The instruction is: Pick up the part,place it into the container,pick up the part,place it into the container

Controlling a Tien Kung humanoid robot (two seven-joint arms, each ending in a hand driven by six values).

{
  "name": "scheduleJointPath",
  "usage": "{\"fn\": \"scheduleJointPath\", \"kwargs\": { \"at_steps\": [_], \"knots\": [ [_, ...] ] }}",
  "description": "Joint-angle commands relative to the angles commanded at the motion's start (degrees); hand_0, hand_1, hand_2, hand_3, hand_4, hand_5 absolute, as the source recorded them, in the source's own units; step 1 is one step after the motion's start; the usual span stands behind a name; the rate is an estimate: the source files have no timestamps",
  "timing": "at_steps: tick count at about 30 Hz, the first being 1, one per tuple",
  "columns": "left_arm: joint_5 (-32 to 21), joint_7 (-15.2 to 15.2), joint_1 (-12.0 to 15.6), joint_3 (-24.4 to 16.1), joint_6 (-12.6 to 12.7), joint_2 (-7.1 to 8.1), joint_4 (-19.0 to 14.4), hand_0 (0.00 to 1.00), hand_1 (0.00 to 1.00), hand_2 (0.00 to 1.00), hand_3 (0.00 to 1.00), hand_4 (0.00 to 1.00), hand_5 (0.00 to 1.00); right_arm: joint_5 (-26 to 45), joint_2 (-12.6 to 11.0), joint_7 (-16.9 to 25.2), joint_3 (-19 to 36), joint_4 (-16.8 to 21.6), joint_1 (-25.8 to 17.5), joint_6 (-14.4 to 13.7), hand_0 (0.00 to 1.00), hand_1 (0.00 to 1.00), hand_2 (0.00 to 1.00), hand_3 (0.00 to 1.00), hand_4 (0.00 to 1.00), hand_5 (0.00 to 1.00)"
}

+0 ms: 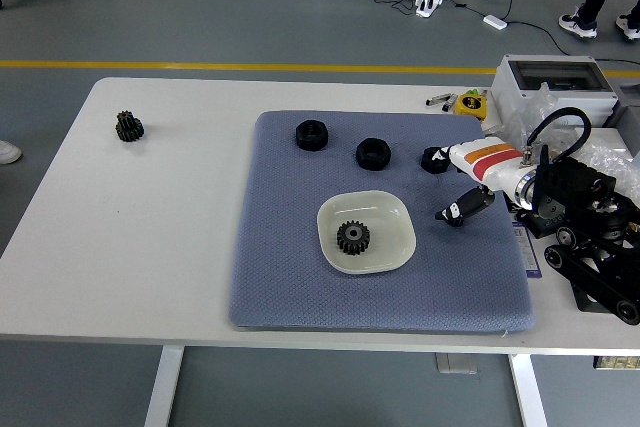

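Observation:
A pale shallow bowl [392,219] sits mid-mat on the blue-grey mat [290,277] and holds one black gear [352,237]. Two black ring-shaped parts [312,135] [372,153] lie on the mat behind the bowl. A third black part [432,160] lies to their right, partly under the right hand's fingers. My right hand [441,187], white with orange and red stripes, hovers right of the bowl, fingers spread, holding nothing. Another black gear [128,126] stands on the bare table at far left. The left arm is out of view.
A grey box [550,82], clear plastic bags [600,162] and other clutter crowd the table's right end. A yellow tape measure [468,104] and pens [438,100] lie behind the mat. A person's feet [600,22] show on the floor at top right.

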Motion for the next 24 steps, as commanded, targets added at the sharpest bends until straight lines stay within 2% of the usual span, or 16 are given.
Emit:
{"fn": "scheduleJointPath", "kwargs": {
  "at_steps": [5, 6, 7, 12, 13, 24],
  "knots": [
    [-0.3, 0.0, -0.1, 0.4, 0.0, -0.07, 0.0, 0.768, 0.814, 0.860, 0.828, 0.786, 0.648, 1.1, 0.4, 0.4, -0.9, -2.8, -0.4, -0.4, 0.438, 0.572, 0.689, 0.745, 0.998, 0.398],
    [-0.3, 0.0, -0.1, 0.5, 0.0, -0.07, 0.0, 0.768, 0.814, 0.860, 0.828, 0.786, 0.648, 1.2, 0.4, 0.4, -0.9, -3.1, -0.4, -0.5, 0.438, 0.572, 0.689, 0.745, 0.998, 0.398],
    [-0.4, 0.0, -0.1, 0.5, 0.0, -0.09, 0.0, 0.768, 0.814, 0.858, 0.827, 0.786, 0.650, 1.3, 0.3, 0.5, -1.0, -3.3, -0.5, -0.5, 0.403, 0.555, 0.665, 0.689, 0.998, 0.400],
    [-0.7, -0.1, -0.1, 1.0, 0.0, -0.04, 0.0, 0.768, 0.814, 0.858, 0.827, 0.786, 0.650, 2.1, 0.2, 0.8, -1.2, -3.8, -0.8, -1.0, 0.403, 0.555, 0.665, 0.689, 0.998, 0.400],
    [-0.6, -0.1, -0.1, 0.9, 0.0, -0.05, 0.0, 0.769, 0.812, 0.858, 0.825, 0.785, 0.651, 2.3, 0.2, 0.9, -1.3, -3.9, -0.9, -1.1, 0.354, 0.501, 0.576, 0.571, 0.961, 0.395],
    [0.2, 0.0, 0.0, 0.5, 0.0, -0.11, 0.0, 0.768, 0.812, 0.858, 0.824, 0.782, 0.648, 4.1, 0.1, 1.8, -2.1, -5.3, -2.0, -3.0, 0.329, 0.466, 0.536, 0.529, 0.918, 0.388]
  ]
}}
